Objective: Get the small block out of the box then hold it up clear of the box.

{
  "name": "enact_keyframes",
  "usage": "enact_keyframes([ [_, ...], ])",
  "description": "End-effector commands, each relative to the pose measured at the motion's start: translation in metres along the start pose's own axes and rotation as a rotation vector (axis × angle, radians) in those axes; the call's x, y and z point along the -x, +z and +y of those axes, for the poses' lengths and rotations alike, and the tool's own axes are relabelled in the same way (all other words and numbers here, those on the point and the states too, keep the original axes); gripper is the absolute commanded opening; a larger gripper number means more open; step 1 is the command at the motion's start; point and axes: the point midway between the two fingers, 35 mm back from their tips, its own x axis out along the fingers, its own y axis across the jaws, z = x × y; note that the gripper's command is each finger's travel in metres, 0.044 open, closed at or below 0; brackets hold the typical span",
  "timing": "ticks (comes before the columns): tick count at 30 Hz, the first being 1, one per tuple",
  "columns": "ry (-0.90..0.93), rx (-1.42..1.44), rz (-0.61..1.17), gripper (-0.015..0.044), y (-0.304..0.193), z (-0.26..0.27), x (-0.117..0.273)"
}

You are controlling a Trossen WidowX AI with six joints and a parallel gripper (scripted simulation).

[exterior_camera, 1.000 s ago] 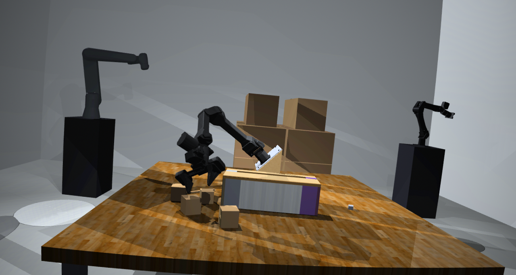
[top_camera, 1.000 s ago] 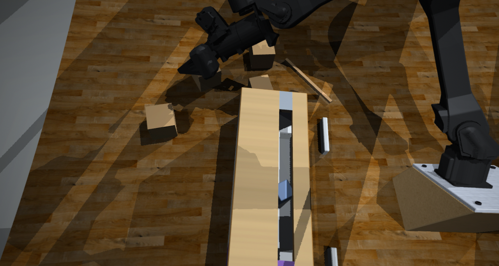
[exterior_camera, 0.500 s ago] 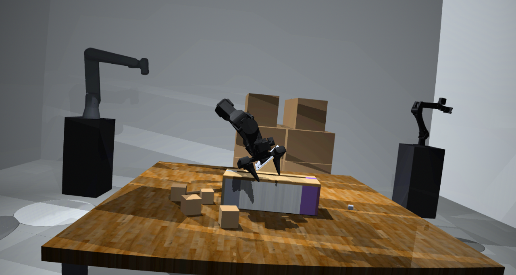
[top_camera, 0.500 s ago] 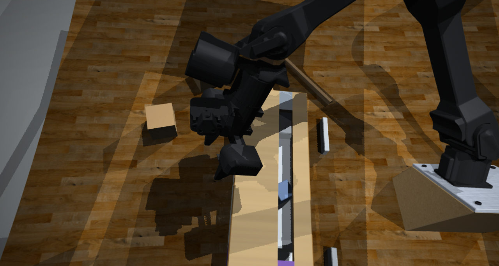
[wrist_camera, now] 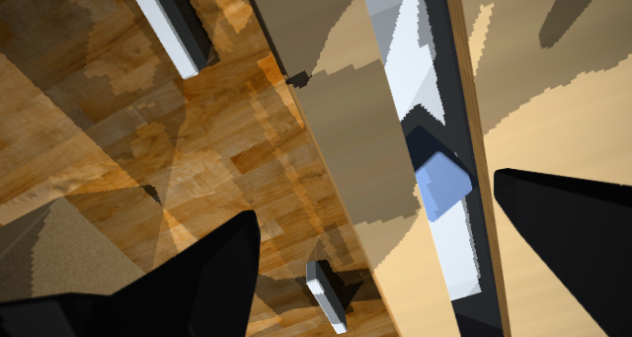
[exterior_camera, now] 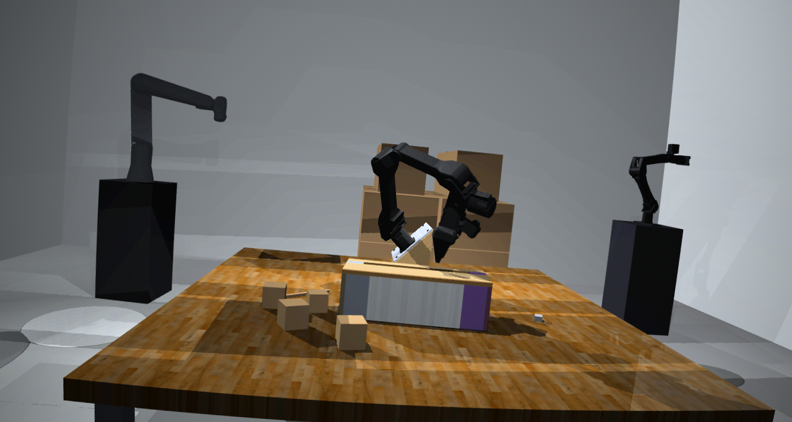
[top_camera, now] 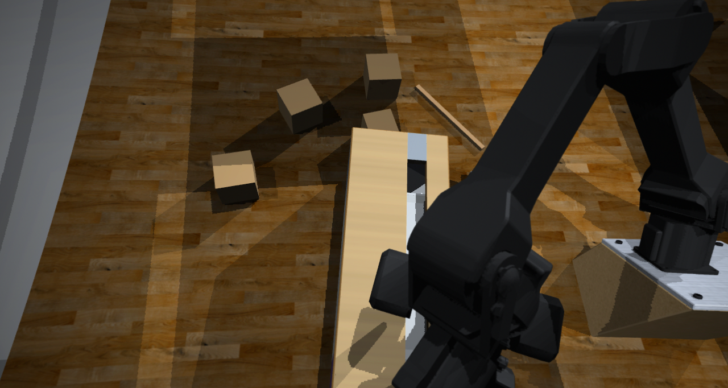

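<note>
The long tan box (top_camera: 376, 207) (exterior_camera: 415, 300) (wrist_camera: 355, 129) stands on the table, with a narrow slot along its top. Its front has a dark grey panel at the left and a purple panel (exterior_camera: 475, 309) at the right in the exterior view. The small blue block (wrist_camera: 444, 186) shows down through the slot in the wrist view, turned at an angle. In the top view the arm hides it. My gripper (wrist_camera: 374, 203) is open and empty above the box. One fingertip appears over the table side, the other over the box top. In the top view the arm and frame edge hide the fingertips.
Several tan cubes (top_camera: 383, 70) (top_camera: 300, 100) (top_camera: 234, 174) (exterior_camera: 351, 331) stand around one end of the box. A thin wooden stick (top_camera: 450, 118) lies near them. Two pale bars (wrist_camera: 163, 31) (wrist_camera: 326, 297) lie beside the box. A tiny pale cube (exterior_camera: 538, 318) lies beyond the purple end.
</note>
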Motion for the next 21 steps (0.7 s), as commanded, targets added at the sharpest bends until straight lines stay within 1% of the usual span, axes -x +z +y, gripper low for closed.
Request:
enact_keyframes([
  [1,-0.061,0.206,0.148,0.04,-0.002,0.016,0.006],
  [10,-0.061,0.206,0.148,0.04,-0.001,0.016,0.004],
  [21,-0.061,0.206,0.147,0.04,0.002,0.015,-0.013],
])
